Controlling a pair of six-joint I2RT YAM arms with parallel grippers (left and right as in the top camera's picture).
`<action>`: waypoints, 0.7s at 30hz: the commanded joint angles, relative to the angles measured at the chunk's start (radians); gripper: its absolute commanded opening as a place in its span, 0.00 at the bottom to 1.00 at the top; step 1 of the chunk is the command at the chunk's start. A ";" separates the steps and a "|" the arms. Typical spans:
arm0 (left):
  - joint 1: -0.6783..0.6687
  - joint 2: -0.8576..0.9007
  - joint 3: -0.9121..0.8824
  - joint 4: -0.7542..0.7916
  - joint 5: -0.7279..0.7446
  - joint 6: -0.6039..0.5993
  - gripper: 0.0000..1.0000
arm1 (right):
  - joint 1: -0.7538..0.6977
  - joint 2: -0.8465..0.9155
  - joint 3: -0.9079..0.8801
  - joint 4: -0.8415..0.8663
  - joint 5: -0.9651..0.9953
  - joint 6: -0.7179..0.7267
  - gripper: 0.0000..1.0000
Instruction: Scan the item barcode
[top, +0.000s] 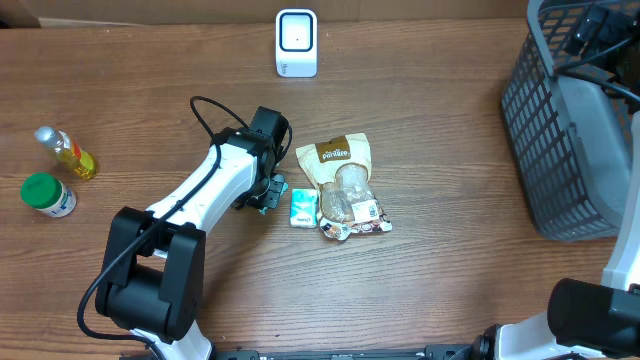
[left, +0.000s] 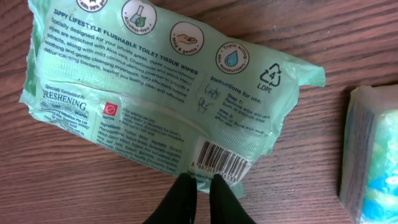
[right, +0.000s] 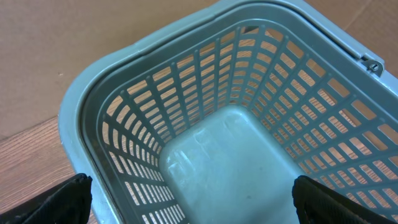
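Wipes packet: soft mint-green film pouch, crinkled, barcode face up, flat on wood-grain table, just beside small tissue pack. I read left gripper black tips nearly together, pinching packet's barcode edge. Right gripper spread wide over grey lattice plastic basket

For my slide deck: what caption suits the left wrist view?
Left gripper pinches a green wipes pack beside its upturned barcode.
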 joint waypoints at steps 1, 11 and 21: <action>-0.001 -0.007 -0.006 0.002 0.013 -0.010 0.11 | -0.001 -0.010 0.018 0.004 0.010 0.004 1.00; 0.000 -0.007 -0.006 0.015 0.013 -0.083 0.06 | -0.001 -0.010 0.018 0.004 0.010 0.004 1.00; 0.000 -0.007 -0.006 -0.019 0.013 -0.142 0.04 | -0.001 -0.010 0.018 0.004 0.010 0.004 1.00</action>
